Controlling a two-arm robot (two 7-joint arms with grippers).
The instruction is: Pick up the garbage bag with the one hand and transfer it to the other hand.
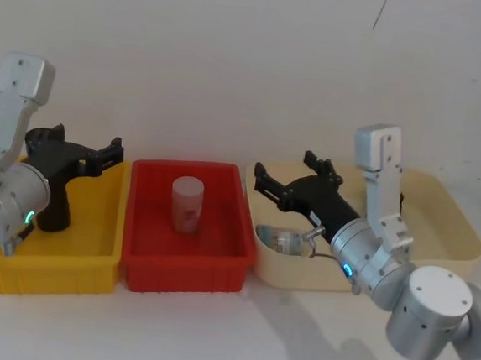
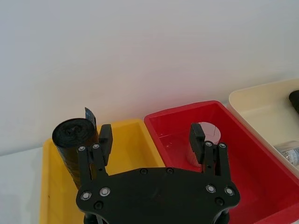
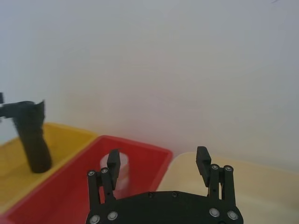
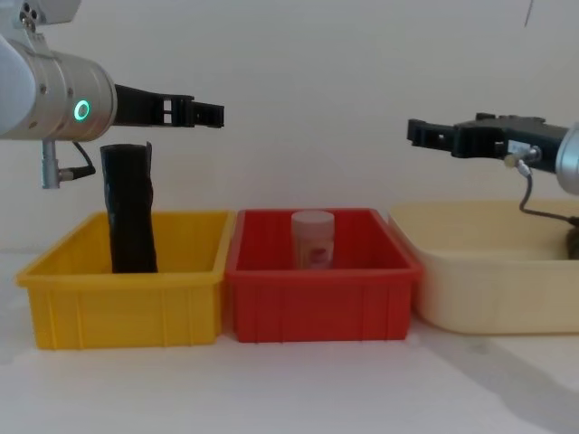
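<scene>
Our left black two-finger gripper [image 4: 204, 114] hangs open and empty above the yellow plastic bin [image 4: 127, 303], just beside the black shiny crinkled garbage-bag roll [image 4: 128, 217] standing upright inside it. Our right black two-finger gripper [image 4: 425, 133] hovers open over the cream tub [image 4: 488, 276], right of the red bin [image 4: 321, 303], which holds a pale jar [image 4: 312, 239].

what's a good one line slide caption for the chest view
Both open grippers, left and right, hover above the bins; garbage bag stands in the yellow bin.
</scene>
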